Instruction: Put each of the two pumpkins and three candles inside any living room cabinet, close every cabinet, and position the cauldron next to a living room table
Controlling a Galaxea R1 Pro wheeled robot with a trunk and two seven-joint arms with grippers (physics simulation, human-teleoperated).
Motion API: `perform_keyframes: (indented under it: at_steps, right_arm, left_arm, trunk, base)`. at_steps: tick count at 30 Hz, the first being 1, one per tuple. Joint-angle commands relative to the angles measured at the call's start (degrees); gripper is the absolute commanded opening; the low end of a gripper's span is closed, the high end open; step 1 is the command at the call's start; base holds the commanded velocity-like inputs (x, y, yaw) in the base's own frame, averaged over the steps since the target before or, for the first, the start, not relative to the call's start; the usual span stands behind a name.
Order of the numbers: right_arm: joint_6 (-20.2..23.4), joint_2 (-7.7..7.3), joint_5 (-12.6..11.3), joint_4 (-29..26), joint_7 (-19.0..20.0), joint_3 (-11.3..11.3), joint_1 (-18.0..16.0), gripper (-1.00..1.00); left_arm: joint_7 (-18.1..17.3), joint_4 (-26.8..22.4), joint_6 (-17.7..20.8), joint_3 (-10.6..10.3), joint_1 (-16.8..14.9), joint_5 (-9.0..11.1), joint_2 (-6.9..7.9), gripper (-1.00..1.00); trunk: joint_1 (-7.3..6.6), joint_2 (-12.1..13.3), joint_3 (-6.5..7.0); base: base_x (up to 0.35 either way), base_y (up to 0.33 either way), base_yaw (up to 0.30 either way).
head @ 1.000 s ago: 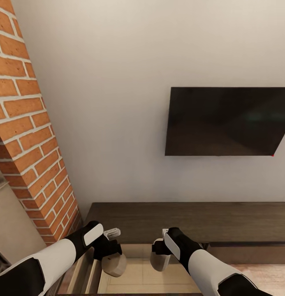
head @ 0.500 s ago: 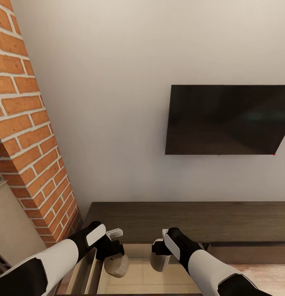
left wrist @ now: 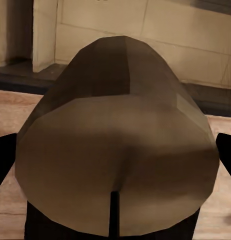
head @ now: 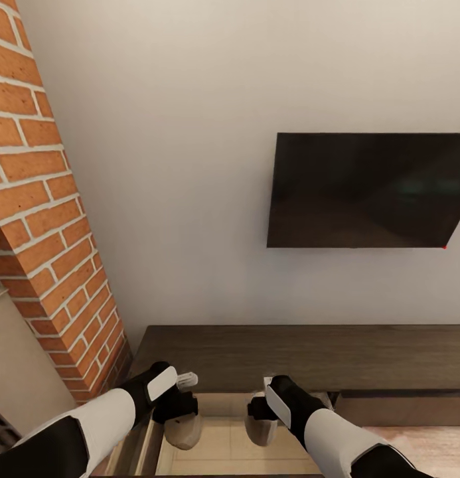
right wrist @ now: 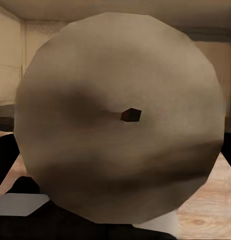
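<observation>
Head view showed the left end effector (head: 181, 419) and right end effector (head: 261, 418) each pinching a candle (head: 183, 431) (head: 261, 430) over the cabinet's (head: 309, 355) open drawer (head: 220, 446). Lowering both fully inside before releasing seemed advisable.

Head view drifts: TV (head: 369, 190) sits slightly higher in frame than 1.0 s ago, brick fireplace (head: 44, 219) edge also shifted; camera motion. Left hand (head: 181, 415) with its candle (head: 183, 430) now lower and further right than before. Right hand (head: 261, 411) and its candle (head: 261, 430) sit slightly lower in frame.
</observation>
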Motion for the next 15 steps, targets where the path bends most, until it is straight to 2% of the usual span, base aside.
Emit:
perform_keyframes:
  at_steps: [1,2,5,8,10,13,14,15]
  right_arm:
    - [-0.43,0.01,-0.16,0.42,-0.17,1.49,0.11,-1.00]
    - [-0.63,0.01,-0.22,0.64,-0.34,2.54,0.17,-1.00]
    - [-0.78,0.01,-0.27,0.86,-0.59,3.39,0.18,-1.00]
    - [-0.83,0.01,-0.31,0.94,-0.70,3.65,0.19,-1.00]
    - [-0.84,0.01,-0.41,0.90,-0.71,3.68,0.22,-1.00]
    - [-0.86,0.01,-0.52,0.54,-0.57,3.69,0.15,-1.00]
    - [-0.83,0.01,-0.58,0.41,-0.51,3.67,0.08,-1.00]
    - [-0.82,0.01,-0.61,0.19,-0.29,3.63,0.00,-1.00]
  left_arm:
    - [3.35,0.03,-1.07,0.08,0.01,0.09,-0.77,-1.00]
    - [6.20,0.02,-2.06,0.07,0.04,0.20,-1.37,-1.00]
    - [8.91,-0.05,-2.75,0.09,0.10,0.43,-1.96,-1.00]
    - [11.19,-0.18,-2.80,0.36,0.09,0.65,-3.25,-1.00]
    - [12.82,-0.19,-2.80,0.48,0.08,0.71,-3.50,-1.00]
    - [13.44,-0.19,-3.05,0.71,0.08,0.81,-3.52,-1.00]
    - [13.49,-0.19,-3.12,1.04,0.08,0.94,-3.47,-1.00]
    - [13.56,-0.18,-3.16,2.40,0.08,1.25,-3.26,-1.00]
  trunk:
    - [0.23,-0.42,-0.17]
    - [0.45,-0.82,-0.35]
    - [1.10,-2.03,-0.89]
    - [1.76,-3.23,-1.43]
    - [2.20,-4.03,-1.79]
    - [2.86,-5.23,-2.33]
    - [3.08,-5.63,-2.51]
    - [3.30,-6.04,-2.69]
  base:
    - [0.000,0.000,0.000]
    - [0.000,0.000,0.000]
    - [0.000,0.000,0.000]
    - [0.000,0.000,0.000]
    - [0.000,0.000,0.000]
    - [0.000,0.000,0.000]
    - [0.000,0.000,0.000]
    - [0.000,0.000,0.000]
